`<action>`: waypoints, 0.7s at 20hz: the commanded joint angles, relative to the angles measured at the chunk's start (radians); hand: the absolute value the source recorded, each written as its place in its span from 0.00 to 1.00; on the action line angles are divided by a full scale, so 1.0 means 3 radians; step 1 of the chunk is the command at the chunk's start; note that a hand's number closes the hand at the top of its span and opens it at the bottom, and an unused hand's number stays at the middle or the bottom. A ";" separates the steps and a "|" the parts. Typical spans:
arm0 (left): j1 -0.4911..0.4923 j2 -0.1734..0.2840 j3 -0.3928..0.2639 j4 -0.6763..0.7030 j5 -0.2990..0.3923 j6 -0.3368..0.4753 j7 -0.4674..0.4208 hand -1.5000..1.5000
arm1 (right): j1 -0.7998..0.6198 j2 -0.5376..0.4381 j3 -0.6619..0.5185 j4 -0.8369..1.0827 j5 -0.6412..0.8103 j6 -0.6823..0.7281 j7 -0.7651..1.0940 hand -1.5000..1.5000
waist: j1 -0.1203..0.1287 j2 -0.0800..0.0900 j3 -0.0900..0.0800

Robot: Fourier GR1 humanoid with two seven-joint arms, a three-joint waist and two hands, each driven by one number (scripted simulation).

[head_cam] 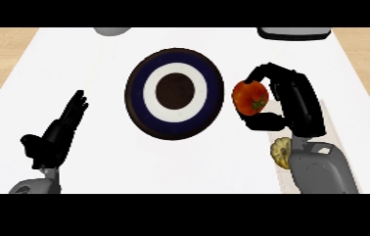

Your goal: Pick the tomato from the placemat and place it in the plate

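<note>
Right hand (292, 103) curls round the tomato (250, 97), just beside the ringed plate (174, 93); left hand (59, 129) rests straight-fingered, apparently idle.

— Where do I have the plate (174, 94) now?

— I see it in the middle of the counter (94, 49). The tomato (250, 98) is just beside its right rim, inside my right hand (292, 100), not over the plate.

— And the left hand (59, 132)?

— Well apart, to the left of the plate and nearer to me, fingers straight.

— Anything else?

— A small object (281, 152) lies near my right forearm, nearer than the tomato. Two more objects are at the far edge: one (113, 31) left of the plate's line, one (295, 33) at the right.
</note>
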 commanded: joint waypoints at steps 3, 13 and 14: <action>0.0142 -0.0093 -0.0032 -0.0175 -0.0072 0.0071 0.0040 0.50 | -0.0510 0.0320 0.0197 0.0635 0.0131 -0.0165 0.0113 1.00 | 0.0013 0.0000 0.0002; -0.0148 -0.0062 -0.0020 -0.0132 -0.0088 0.0015 0.0252 0.50 | -0.1261 0.0330 0.0779 0.1929 -0.0592 -0.1449 0.0417 1.00 | 0.0103 0.0022 0.0004; -0.0100 -0.0064 -0.0003 -0.0051 -0.0069 -0.0039 0.0068 0.50 | -0.1144 0.0330 0.0877 0.1723 -0.0754 -0.1551 0.0484 1.00 | 0.0082 0.0015 0.0003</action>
